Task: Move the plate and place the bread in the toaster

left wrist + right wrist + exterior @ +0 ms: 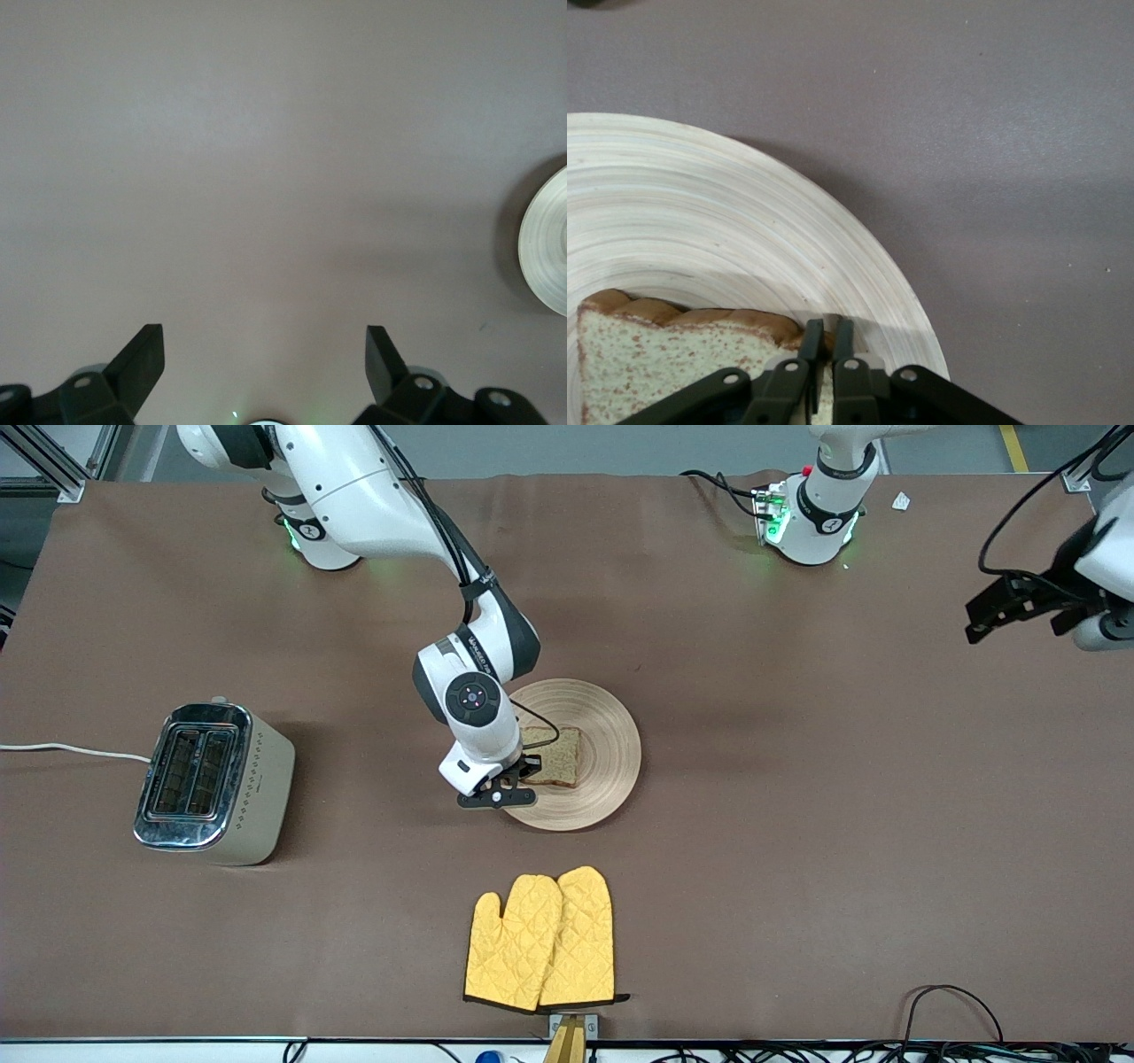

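The right gripper [512,779] pinches the bread [555,755] by its crust edge on the plate [611,735]; the toaster [211,781] stands toward the right arm's end. The left gripper [264,359] waits wide open.

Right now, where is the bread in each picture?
Front view: the bread lies on the plate, under the right gripper.
Left wrist view: no bread, only the plate's edge above the open left gripper.
Right wrist view: the bread sits by the shut fingers.
Shared landmark: the plate.
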